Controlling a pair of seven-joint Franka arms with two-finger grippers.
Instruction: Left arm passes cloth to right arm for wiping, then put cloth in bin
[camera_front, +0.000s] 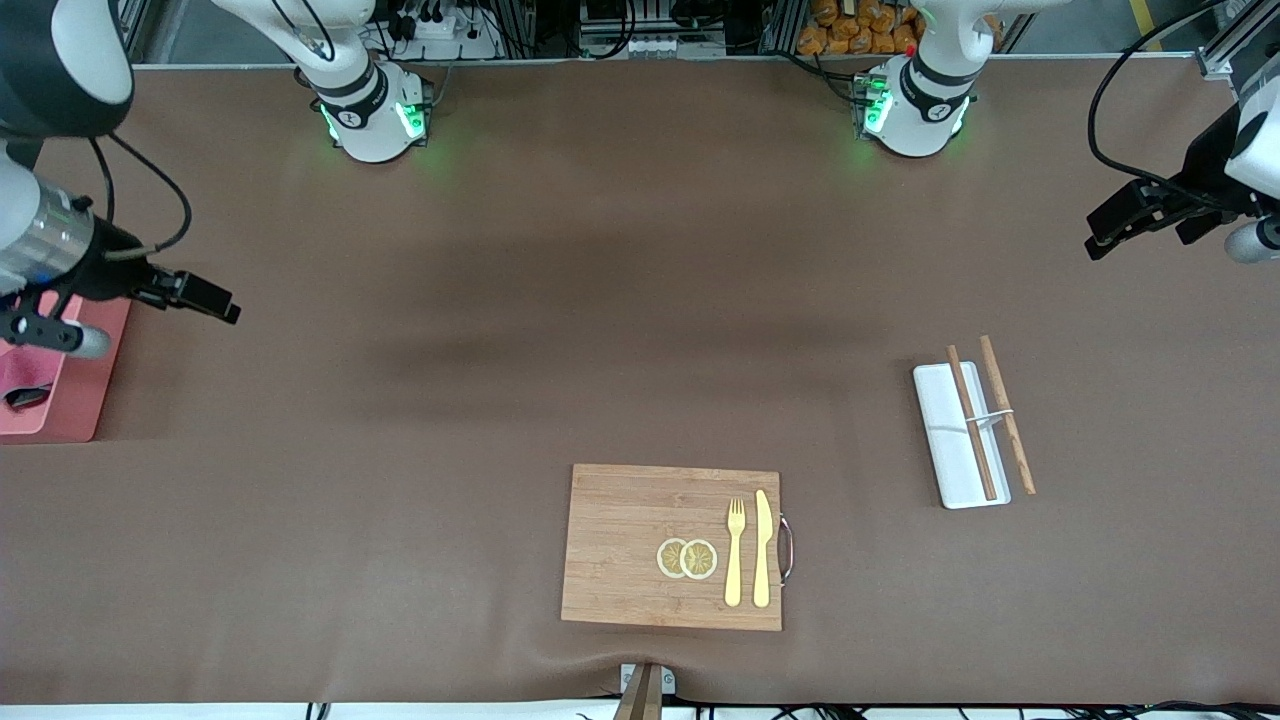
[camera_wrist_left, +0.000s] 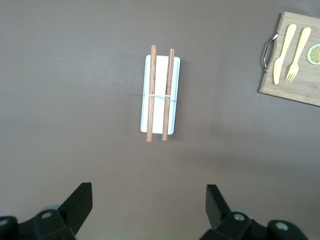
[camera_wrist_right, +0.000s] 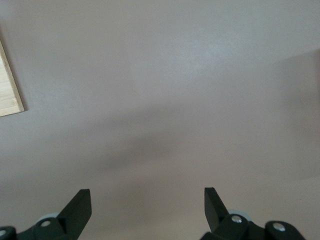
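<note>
The salmon-pink bin (camera_front: 70, 400) stands at the right arm's end of the table. The crimson cloth (camera_front: 22, 375) lies bunched inside it, partly hidden by the right arm. My right gripper (camera_front: 222, 306) hangs open and empty over the bare table beside the bin. Its wrist view shows wide-apart fingers (camera_wrist_right: 80, 205) over bare brown table, the gripper (camera_wrist_right: 147, 200) holding nothing. My left gripper (camera_front: 1100, 240) hangs open and empty at the left arm's end of the table. In its wrist view the gripper (camera_wrist_left: 149, 200) has wide-apart fingers.
A white tray (camera_front: 940, 420) with two wooden sticks (camera_front: 1005, 415) lies toward the left arm's end; it also shows in the left wrist view (camera_wrist_left: 172, 95). A wooden cutting board (camera_front: 620, 545) with fork, knife and lemon slices lies near the front camera.
</note>
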